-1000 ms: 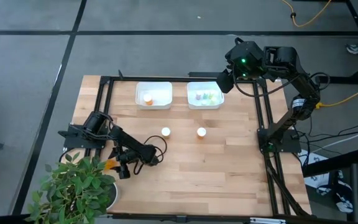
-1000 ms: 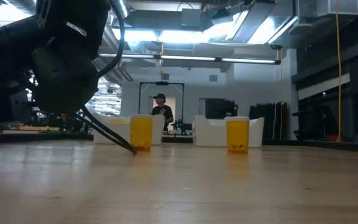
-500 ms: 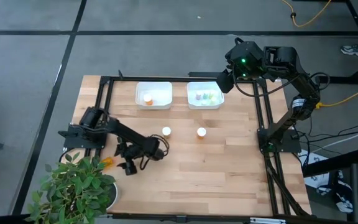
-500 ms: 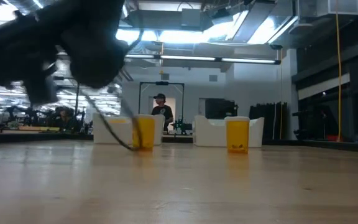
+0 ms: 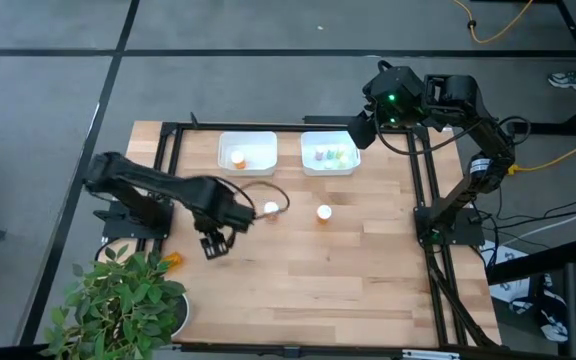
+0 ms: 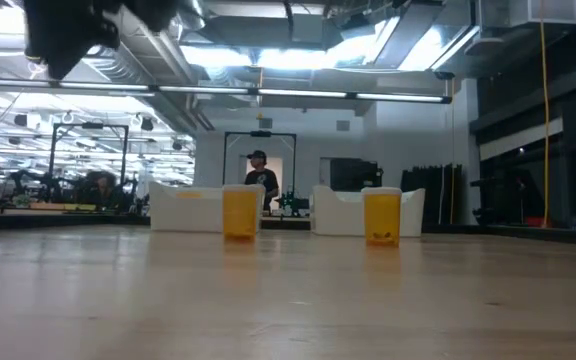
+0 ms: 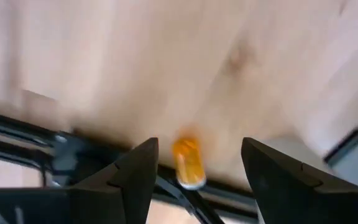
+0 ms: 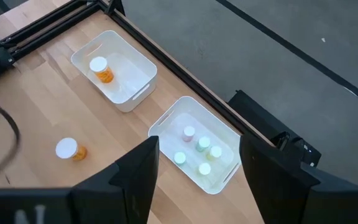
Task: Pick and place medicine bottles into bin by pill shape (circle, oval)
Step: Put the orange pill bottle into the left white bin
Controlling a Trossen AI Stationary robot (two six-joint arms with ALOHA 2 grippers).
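Observation:
My left gripper (image 5: 213, 243) hangs open and empty above the table's left half; its wrist view (image 7: 199, 146) looks down on an orange bottle (image 7: 188, 162) lying on its side by the black frame rail, which also shows in the high view (image 5: 173, 262). Two white-capped orange bottles (image 5: 268, 210) (image 5: 324, 212) stand upright mid-table and also show in the low view (image 6: 239, 212) (image 6: 382, 216). The left bin (image 5: 247, 168) holds one orange bottle (image 5: 237, 158). The right bin (image 5: 329, 168) holds several pale bottles (image 8: 197, 149). My right gripper (image 5: 360, 130) waits open above the right bin's far right corner.
A potted plant (image 5: 123, 300) stands at the table's near left corner, close to the lying bottle. A black frame rail (image 5: 423, 190) runs around the table. A cable loop (image 5: 273, 192) hangs from my left arm above the standing bottle. A person (image 6: 259, 178) stands far behind the table.
My left gripper has risen from the table by the lying orange bottle and gone toward the far edge and a little right; in the low view it has left the tabletop upward. The orange bottle stays on its side by the plant.

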